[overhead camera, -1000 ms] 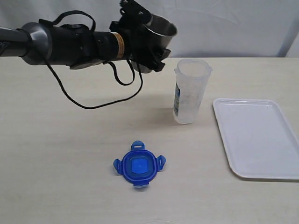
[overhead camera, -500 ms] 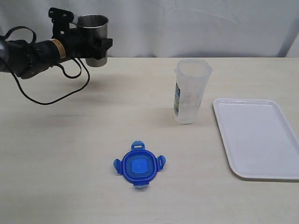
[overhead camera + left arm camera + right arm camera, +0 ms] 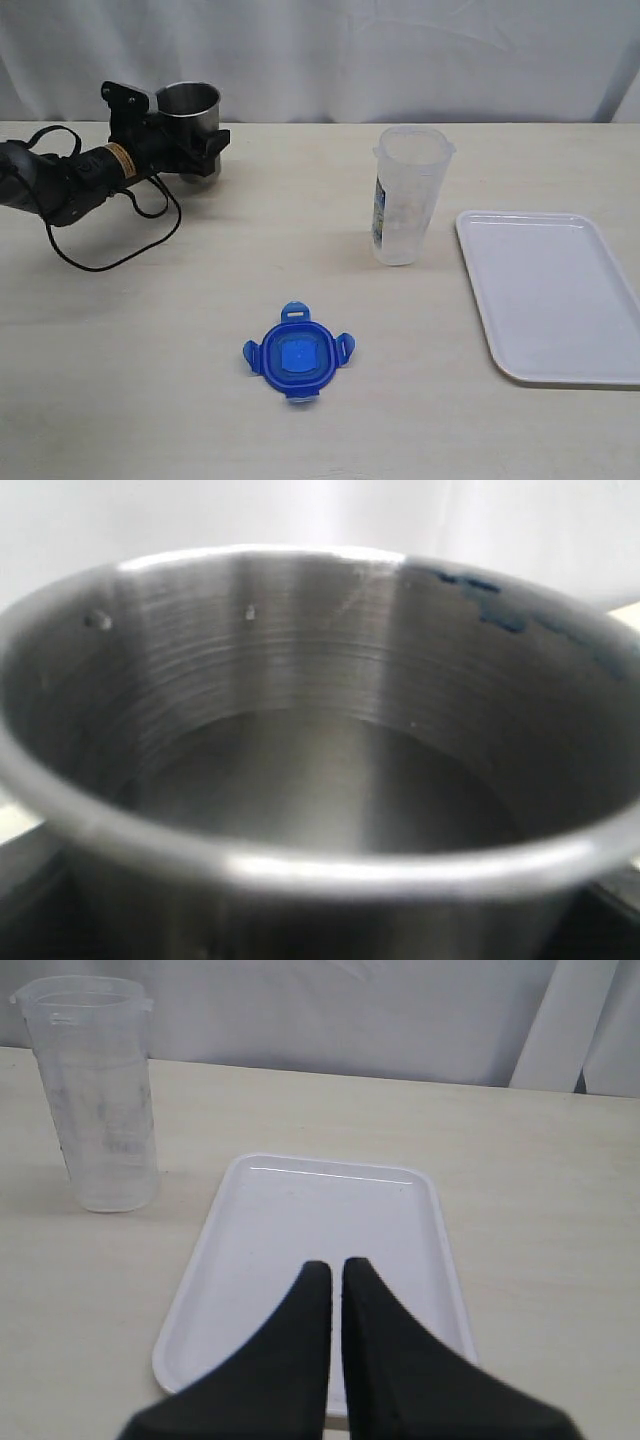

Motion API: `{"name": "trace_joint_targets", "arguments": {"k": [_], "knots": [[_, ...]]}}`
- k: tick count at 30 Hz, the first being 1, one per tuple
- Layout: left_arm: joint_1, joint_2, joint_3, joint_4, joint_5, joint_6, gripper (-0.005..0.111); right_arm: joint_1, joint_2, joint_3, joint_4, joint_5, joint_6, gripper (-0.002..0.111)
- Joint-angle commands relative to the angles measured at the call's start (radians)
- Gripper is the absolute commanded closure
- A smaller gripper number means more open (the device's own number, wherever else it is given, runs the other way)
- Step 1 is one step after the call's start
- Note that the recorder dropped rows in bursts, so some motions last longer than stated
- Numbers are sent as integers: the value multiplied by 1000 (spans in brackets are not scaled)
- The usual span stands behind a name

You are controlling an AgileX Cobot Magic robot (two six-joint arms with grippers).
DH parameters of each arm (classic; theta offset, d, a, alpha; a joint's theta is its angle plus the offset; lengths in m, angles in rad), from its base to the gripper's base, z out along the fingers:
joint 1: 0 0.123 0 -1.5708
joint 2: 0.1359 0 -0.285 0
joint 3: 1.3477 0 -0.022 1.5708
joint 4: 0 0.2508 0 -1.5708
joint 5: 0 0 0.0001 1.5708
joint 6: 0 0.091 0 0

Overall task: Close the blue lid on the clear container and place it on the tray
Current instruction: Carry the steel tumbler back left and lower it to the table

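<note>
Left fingers (image 3: 212, 141) grasp the cup (image 3: 188, 108); right fingers (image 3: 312, 1360) are clenched, empty. If released before sitting flat, the cup could topple across the bench (image 3: 150, 330).

Beige table (image 3: 120, 390), white curtain (image 3: 420, 50) behind

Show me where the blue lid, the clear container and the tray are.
blue lid (image 3: 298, 356): exterior view, centre of its top face.
clear container (image 3: 410, 205): exterior view, middle of its side wall.
tray (image 3: 548, 290): exterior view, bare floor.
</note>
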Motion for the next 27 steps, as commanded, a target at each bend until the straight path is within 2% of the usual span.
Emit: {"name": "trace_joint_targets", "arguments": {"k": [1,12,14,17,22,24,27], "knots": [[5,9,-10,-31,-79,6,107,-7,-4,3,-6,-4,0,104],[5,10,-10,-6,-62,-15,106,-7,-4,3,-6,-4,0,104],[5,10,-10,-5,-62,-27,103,-7,-4,3,-6,-4,0,104],[5,10,-10,18,-62,-27,81,-7,-4,3,-6,-4,0,104],[5,10,-10,22,-61,-28,18,-7,-4,3,-6,-4,0,104],[5,10,-10,74,-66,-52,9,-7,-4,3,-6,-4,0,104],[5,10,-10,80,-62,-54,8,-7,-4,3,-6,-4,0,104]]}}
